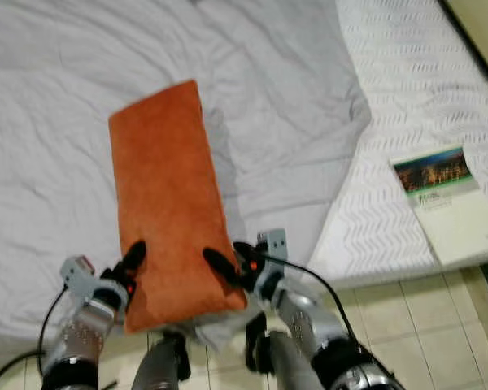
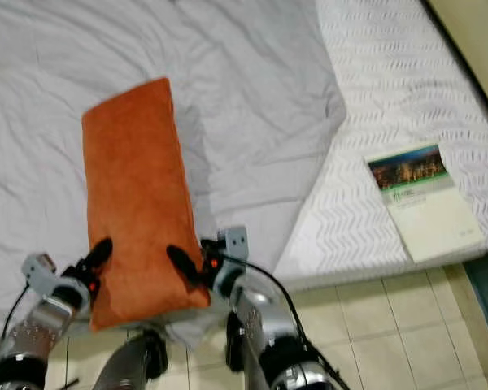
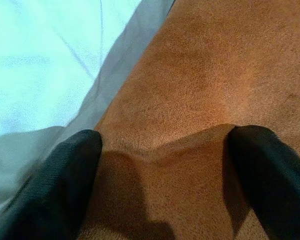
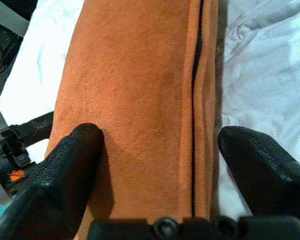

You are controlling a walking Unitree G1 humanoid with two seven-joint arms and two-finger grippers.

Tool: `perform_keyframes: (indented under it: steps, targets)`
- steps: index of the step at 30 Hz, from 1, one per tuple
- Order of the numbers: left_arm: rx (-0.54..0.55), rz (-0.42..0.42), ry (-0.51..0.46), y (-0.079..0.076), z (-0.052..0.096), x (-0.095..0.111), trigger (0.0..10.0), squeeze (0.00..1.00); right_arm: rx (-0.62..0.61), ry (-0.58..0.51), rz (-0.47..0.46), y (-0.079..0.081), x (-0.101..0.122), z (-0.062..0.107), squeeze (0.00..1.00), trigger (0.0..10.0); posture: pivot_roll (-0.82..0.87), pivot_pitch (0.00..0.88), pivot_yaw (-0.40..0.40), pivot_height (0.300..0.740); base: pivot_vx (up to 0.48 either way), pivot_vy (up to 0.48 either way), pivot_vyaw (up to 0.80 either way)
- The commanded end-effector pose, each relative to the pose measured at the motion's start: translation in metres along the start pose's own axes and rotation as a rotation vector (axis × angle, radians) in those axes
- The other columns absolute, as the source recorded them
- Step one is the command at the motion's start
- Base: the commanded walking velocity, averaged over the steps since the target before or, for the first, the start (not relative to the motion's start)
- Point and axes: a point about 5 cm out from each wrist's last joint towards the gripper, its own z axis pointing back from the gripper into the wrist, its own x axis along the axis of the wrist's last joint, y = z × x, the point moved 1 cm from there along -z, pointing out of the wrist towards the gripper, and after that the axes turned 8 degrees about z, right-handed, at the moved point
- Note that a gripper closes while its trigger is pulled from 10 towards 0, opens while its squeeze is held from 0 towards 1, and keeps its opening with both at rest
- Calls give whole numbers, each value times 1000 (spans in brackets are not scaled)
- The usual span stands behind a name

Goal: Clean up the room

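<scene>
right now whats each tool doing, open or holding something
Left tool: open, fingers straddling the near edge of the orange cushion.
Right tool: open, fingers either side of the cushion's zipper edge.

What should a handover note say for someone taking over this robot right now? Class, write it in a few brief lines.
Left gripper: jaws open around the near left edge of the orange pillow.
Right gripper: jaws open, straddling the pillow's near right, zippered edge.
The pillow lies lengthwise on the grey sheet at the bed's near edge; whether it is being lifted, I cannot tell.
A booklet lies on the bare white mattress to the right.
Left: place the pillow, then probably deal with the booklet.
</scene>
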Motion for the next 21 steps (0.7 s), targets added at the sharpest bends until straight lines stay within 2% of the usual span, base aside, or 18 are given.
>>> perform_keyframes:
  steps: [1,2,3,7,17,19,21]
  targets:
    - [80,24,88,17,2,-32,0,0,22,45,-90,22,-21,-3,0,4824,-76,529,-175,740,0,0,0]
    - [80,24,88,17,2,-32,0,0,22,45,-90,22,-21,-3,0,4824,-76,529,-175,740,0,0,0]
    - [72,31,93,14,0,-37,0,0,-1,60,-78,19,-23,-2,0,0,-85,528,-175,740,0,0,0]
    - [53,28,120,11,-3,-48,0,0,-31,78,-49,15,-24,0,0,0,-91,528,-175,740,0,0,0]
    - [28,-31,150,12,-4,-51,0,0,-33,100,-20,12,-28,5,0,0,-96,547,-181,740,0,0,0]
    - [20,-48,158,11,-5,-52,0,0,-34,103,-22,12,-29,5,0,0,-96,547,-181,740,0,0,0]
    - [13,-113,177,8,-6,-54,0,0,-33,110,-32,15,-31,5,0,0,-95,557,-181,740,0,0,0]
